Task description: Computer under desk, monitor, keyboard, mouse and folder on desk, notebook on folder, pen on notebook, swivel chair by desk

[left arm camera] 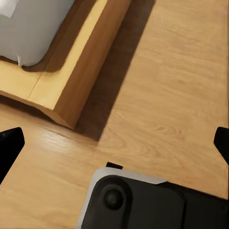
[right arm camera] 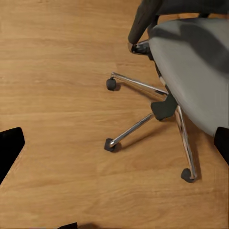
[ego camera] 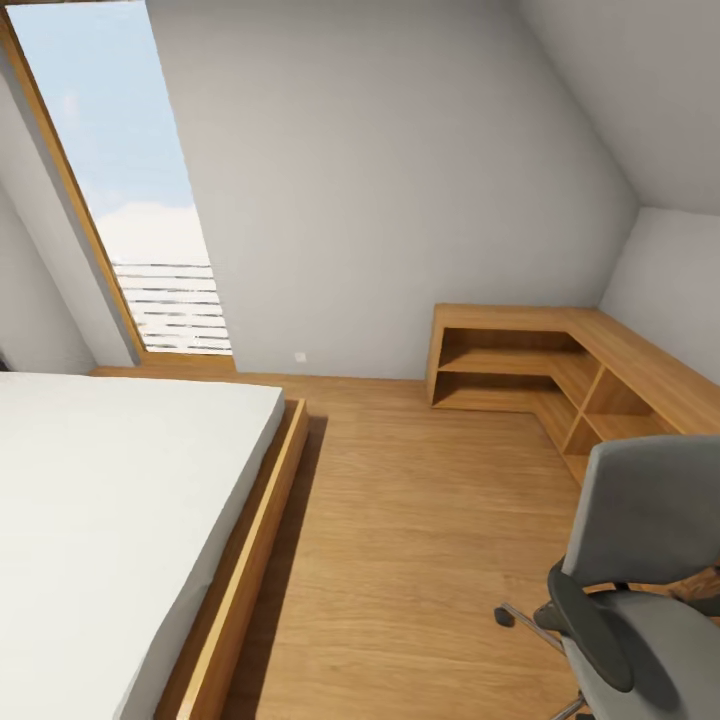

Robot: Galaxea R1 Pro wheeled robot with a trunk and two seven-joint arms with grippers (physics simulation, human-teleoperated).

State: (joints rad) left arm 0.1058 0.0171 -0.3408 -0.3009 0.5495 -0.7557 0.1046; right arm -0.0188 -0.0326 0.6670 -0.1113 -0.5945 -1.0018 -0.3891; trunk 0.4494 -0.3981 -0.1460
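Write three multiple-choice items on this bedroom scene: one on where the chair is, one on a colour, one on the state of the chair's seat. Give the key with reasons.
1. In the head view, where is the swivel chair?
A. Lower right, near the wooden shelf
B. On the bed
C. Under the window

2. What colour is the chair's seat?
A. Blue
B. Grey
C. Red

3. What state is the visible part of the seat in?
A. Stacked with books
B. Covered by a cloth
C. Bare, nothing on it

Key: 1 A, the chair sits at the lower right just in front of the corner shelf, across the floor from the bed. 2 B, the upholstery is grey in both the head and right wrist views. 3 C, the right wrist view shows plain grey seat with only shadow on it.
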